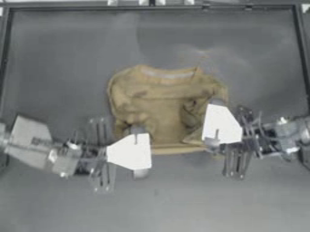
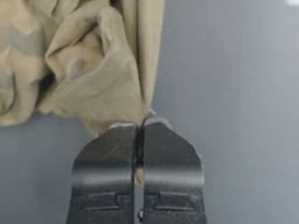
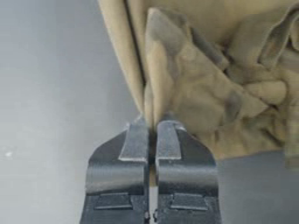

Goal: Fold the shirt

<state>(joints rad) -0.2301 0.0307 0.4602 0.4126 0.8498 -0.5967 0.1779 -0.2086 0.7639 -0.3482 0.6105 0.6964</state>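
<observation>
**Both grippers pinching the hem**

The shirt (image 1: 162,106) lies bunched mid-bench (image 1: 66,54). Left gripper (image 2: 139,127) and right gripper (image 3: 153,123) each have jaws closed on a hem corner, cloth bunched just beyond the jaws. Bare bench flanks each pair's outer side.

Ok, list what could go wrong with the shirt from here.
Both tools, left and right, pinch only a thin edge of the shirt, so the fabric could slip out during the next pull. The cloth between them is already bunched, so a fold made now would likely trap wrinkles and land crooked.
</observation>
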